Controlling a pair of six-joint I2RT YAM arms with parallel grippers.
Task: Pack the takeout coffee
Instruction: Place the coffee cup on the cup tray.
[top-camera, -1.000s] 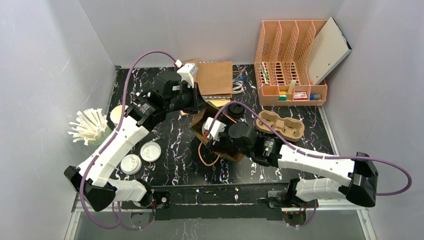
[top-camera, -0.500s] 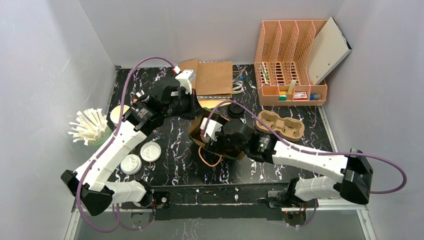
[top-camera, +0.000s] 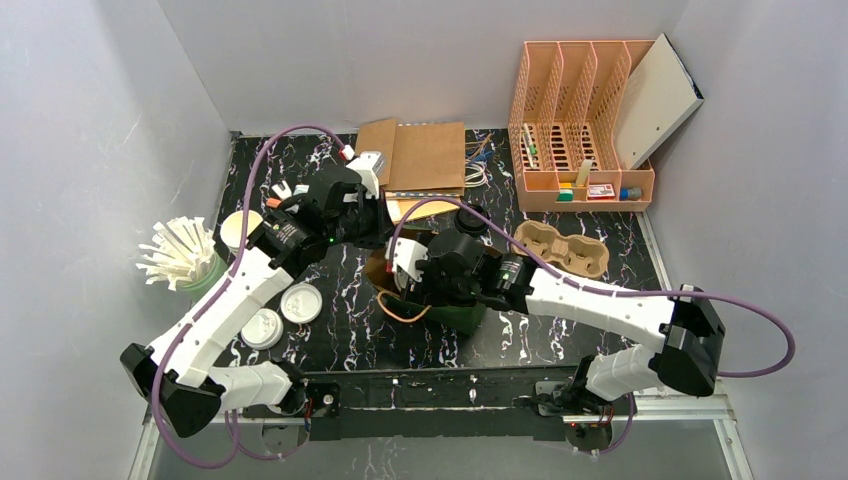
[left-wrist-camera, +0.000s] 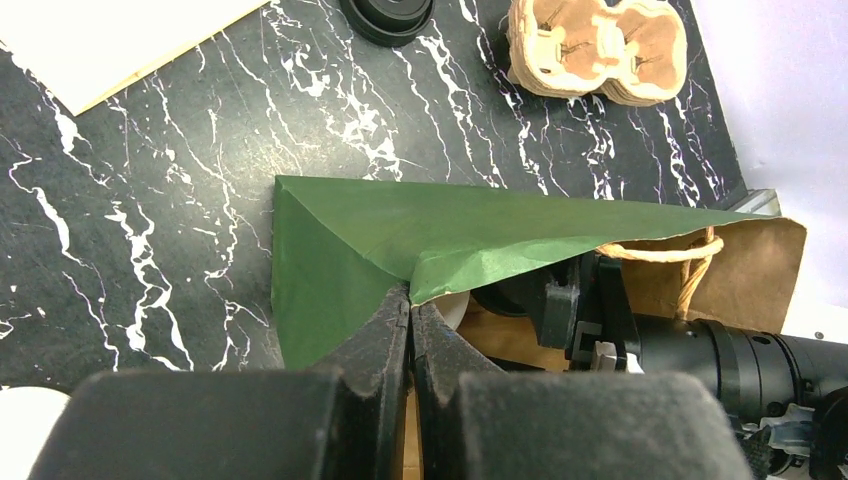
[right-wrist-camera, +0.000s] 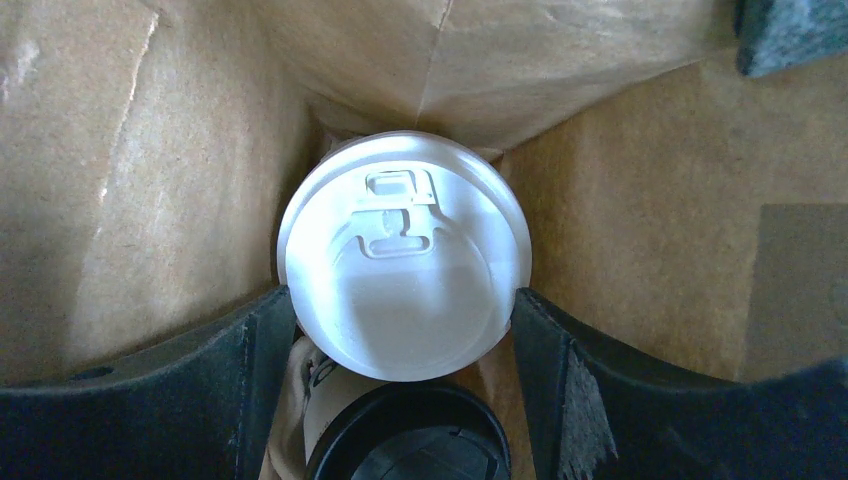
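Note:
A paper bag (top-camera: 462, 318), green outside (left-wrist-camera: 340, 250) and brown inside (right-wrist-camera: 640, 200), stands at the table's middle. My left gripper (left-wrist-camera: 411, 300) is shut on the edge of its mouth, holding it up. My right gripper (right-wrist-camera: 402, 320) reaches inside the bag, its fingers pressed against both sides of a white-lidded coffee cup (right-wrist-camera: 405, 260). A second cup with a black lid (right-wrist-camera: 410, 440) sits just below it in the bag. From above, the right gripper's fingers and both cups are hidden by the bag and the wrist.
A cardboard cup carrier (top-camera: 560, 250) and a loose black lid (top-camera: 472, 218) lie behind the bag. Two white lids (top-camera: 300, 302) and a cup of straws (top-camera: 185, 255) sit at the left. Flat brown bags (top-camera: 425, 155) and an orange organizer (top-camera: 580, 130) stand at the back.
Both arms have shifted left with the bag. More of the bag's green side shows now. The right arm reaches further left.

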